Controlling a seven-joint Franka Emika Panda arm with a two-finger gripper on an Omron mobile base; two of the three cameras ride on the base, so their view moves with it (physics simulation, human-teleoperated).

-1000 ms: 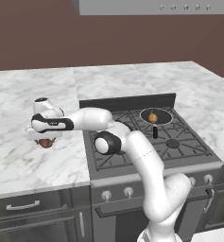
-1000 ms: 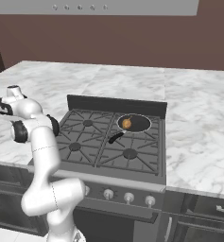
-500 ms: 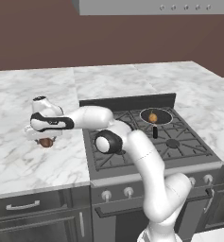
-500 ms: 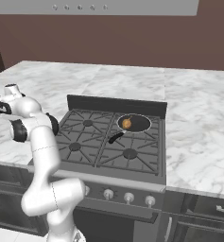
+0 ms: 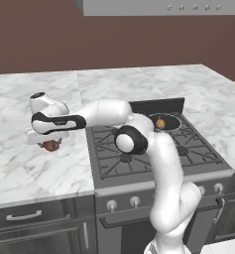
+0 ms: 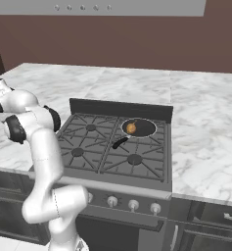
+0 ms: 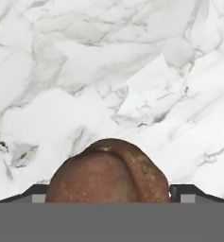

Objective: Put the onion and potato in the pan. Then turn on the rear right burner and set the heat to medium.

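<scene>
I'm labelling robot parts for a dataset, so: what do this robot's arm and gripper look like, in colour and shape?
The arm is built of glossy white rounded tubular links, with dark round caps at the joints, one ringed black disc at the elbow. The hand carries a black band along its white body. The gripper ends in two small dark finger tips. No cables or markings can be made out.

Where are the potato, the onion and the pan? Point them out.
potato (image 7: 108,172), hand view, its top surface.
onion (image 6: 131,128), right base view, bulb's middle.
pan (image 6: 148,128), right base view, bare dark floor.

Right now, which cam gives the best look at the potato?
Hand view: the potato sits large and close on the marble counter. Left base view shows it small, under the gripper, partly hidden. Right base view doesn't help.
</scene>
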